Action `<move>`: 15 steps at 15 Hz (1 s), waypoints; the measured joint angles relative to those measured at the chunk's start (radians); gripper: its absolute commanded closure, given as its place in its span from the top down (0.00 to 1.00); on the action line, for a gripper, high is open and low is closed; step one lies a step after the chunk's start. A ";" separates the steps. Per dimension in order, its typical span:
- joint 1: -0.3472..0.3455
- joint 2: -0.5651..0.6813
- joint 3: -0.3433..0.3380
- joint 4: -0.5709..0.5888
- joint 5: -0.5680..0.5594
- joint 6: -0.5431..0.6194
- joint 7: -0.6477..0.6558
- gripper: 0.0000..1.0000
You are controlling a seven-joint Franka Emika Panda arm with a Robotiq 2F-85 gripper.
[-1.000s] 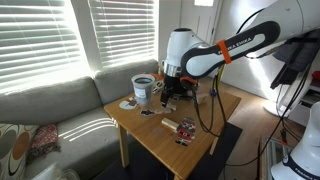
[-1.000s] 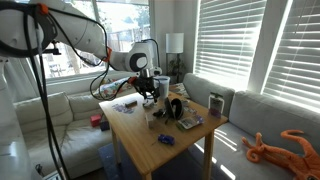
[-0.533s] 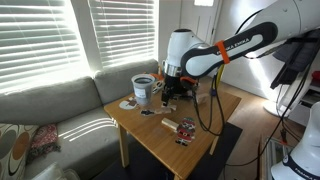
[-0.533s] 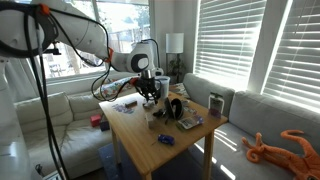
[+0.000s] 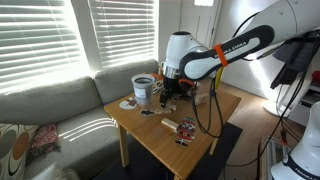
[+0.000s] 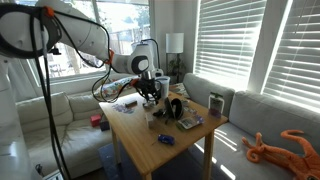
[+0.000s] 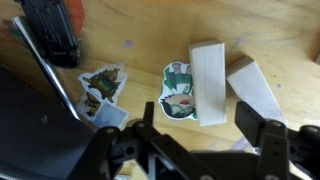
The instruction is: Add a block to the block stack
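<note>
In the wrist view two pale tan wooden blocks stand side by side on the wooden table: a long one (image 7: 208,80) and a second one (image 7: 255,90) to its right, touching or nearly touching. I cannot tell if either is a stack. My gripper (image 7: 205,125) is open and empty. It hovers just above the blocks, its fingers on either side of the long block's near end. In both exterior views the gripper (image 5: 170,93) (image 6: 150,91) hangs low over the table's far part, and the blocks are too small to make out.
Flat cards with a green figure (image 7: 178,92) (image 7: 101,85) lie beside the blocks, and a black object (image 7: 50,35) sits nearby. A cup-like container (image 5: 143,90), small items (image 5: 181,127), a dark round object (image 6: 175,107) and a blue piece (image 6: 165,140) are on the table (image 5: 165,140). Couches flank it.
</note>
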 measured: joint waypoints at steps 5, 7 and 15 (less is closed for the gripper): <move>0.006 0.001 0.005 0.005 -0.009 -0.015 -0.008 0.79; 0.007 0.001 0.013 0.009 0.004 -0.038 -0.033 0.78; 0.008 0.003 0.011 0.014 -0.030 -0.074 -0.023 0.81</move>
